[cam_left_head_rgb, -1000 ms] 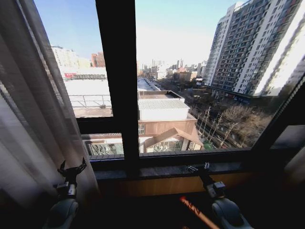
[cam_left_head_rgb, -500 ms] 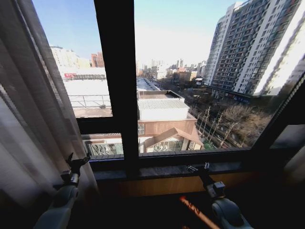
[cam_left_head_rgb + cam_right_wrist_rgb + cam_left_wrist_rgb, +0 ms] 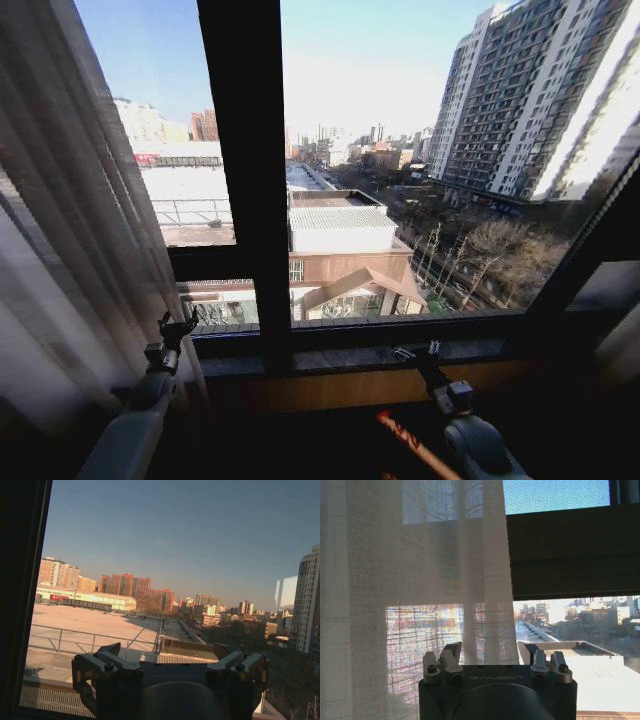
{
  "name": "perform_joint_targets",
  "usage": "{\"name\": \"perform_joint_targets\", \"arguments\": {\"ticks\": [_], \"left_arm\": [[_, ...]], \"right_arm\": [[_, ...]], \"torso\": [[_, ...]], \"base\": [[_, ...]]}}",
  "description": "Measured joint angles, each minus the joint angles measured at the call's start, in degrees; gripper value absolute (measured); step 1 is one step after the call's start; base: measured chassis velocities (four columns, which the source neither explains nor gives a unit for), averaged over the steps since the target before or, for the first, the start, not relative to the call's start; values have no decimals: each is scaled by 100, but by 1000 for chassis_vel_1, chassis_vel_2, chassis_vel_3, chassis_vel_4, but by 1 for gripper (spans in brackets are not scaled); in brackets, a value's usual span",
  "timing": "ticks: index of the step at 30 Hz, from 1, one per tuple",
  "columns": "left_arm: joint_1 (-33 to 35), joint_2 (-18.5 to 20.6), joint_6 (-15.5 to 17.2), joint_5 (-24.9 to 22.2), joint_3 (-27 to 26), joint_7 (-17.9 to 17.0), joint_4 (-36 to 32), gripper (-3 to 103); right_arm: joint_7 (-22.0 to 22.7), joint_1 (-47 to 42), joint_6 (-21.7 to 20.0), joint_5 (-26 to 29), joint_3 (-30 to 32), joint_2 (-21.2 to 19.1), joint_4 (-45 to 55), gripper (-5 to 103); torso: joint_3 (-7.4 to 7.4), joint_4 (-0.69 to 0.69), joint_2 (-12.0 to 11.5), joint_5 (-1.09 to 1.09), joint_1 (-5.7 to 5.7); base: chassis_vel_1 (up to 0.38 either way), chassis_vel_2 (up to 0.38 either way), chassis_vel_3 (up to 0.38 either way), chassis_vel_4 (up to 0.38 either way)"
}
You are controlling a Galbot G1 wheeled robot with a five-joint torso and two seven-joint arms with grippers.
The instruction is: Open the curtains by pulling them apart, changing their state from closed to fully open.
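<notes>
Glass of the window takes most of the head view, with city buildings and a bright sky behind it, and a thick black frame bar stands upright in the middle. The curtains hang at the robot's left side of the window, gathered into many folds that run from top to floor, so their long axis is vertical. The cloth is thin and white-cream; in the left wrist view the light and the roofs outside show through its weave. The right part of the window is bare, so I judge the task is nearly done, with only this left bundle perhaps to push further aside.

A dark sill runs under the glass.

The left claw is raised beside the inner edge of the curtains, just in front of the sill. The cloth lies to its left and slightly ahead, very near; if it touches I cannot tell. In the wrist view its fingers stand apart and hold nothing, and one finger is in front of the cloth edge. This arm is clearly the nearer one to the curtains.

The right claw rests low near the sill, well apart from the cloth. Its fingers are also apart, with nothing between them.
</notes>
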Motion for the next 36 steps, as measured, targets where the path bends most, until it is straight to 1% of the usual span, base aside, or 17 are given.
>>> {"name": "perform_joint_targets", "arguments": {"ticks": [1, 3, 4, 6, 7, 9, 10, 11, 12, 15, 17, 18, 19, 36], "left_arm": [[0, 0, 0, 0, 0, 0, 0, 68], [73, -31, -18, 1, -59, -22, -17, 56], [99, -37, -27, 1, -79, -44, -20, 56], [140, -36, -40, 1, -119, -84, -41, 45], [140, -36, -40, 1, -119, -84, -41, 45], [187, -14, -42, -4, -182, -123, -77, 34], [194, -10, -43, -5, -189, -134, -81, 34], [218, 2, -46, -8, -205, -163, -91, 28], [218, 2, -46, -8, -205, -163, -91, 28], [373, 9, -80, -14, -257, -214, -197, 12], [407, 2, -89, -19, -275, -219, -223, 12], [461, -13, -115, -23, -301, -225, -243, 3], [482, -21, -132, -24, -314, -227, -243, 1], [481, 62, -260, -115, -357, -229, -82, 0]], "right_arm": [[0, 0, 0, 0, 0, 0, 0, 100], [0, 0, 0, 0, 0, 0, 0, 100], [0, 0, 0, 0, 0, 0, 0, 100], [0, 0, 0, 0, 0, 0, 0, 100], [0, 0, 0, 0, 0, 0, 0, 100], [0, 0, 0, 0, 0, 0, 0, 100], [0, 0, 0, 0, 0, 0, 0, 100], [0, 0, 0, 0, 0, 0, 0, 100], [0, 0, 0, 0, 0, 0, 0, 100], [0, 0, 0, 0, 0, 0, 0, 100], [0, 0, 0, 0, 0, 0, 0, 100], [0, 0, 0, 0, 0, 0, 0, 100], [0, 0, 0, 0, 0, 0, 0, 100], [0, 0, 0, 0, 0, 0, 0, 100]], "torso": [[0, 0, 0, 0, 0], [0, 0, 0, 0, 0], [0, 0, 0, 0, 0], [0, 0, 0, 0, 0], [0, 0, 0, 0, 0], [0, 0, 0, 0, 0], [0, 0, 0, 0, 0], [0, 0, 0, 1, 0], [0, 0, 0, 1, 0], [0, 0, 0, 0, 0], [0, 1, 0, 0, 0], [0, 1, 0, 0, 0], [-1, 0, 0, 0, -1], [0, 0, 0, 0, 0]], "base": [[0, 0, 0, 0], [0, 0, 0, 0], [0, 0, 0, 0], [0, 0, 0, 0], [0, 0, 0, 0], [0, 0, 0, 0], [0, 0, 0, 0], [0, 0, 0, 0], [0, 0, 0, 0], [0, 0, 0, 0], [0, 0, 0, 0], [0, 0, 0, 0], [0, 0, 0, 0], [0, 0, 0, 0]]}}
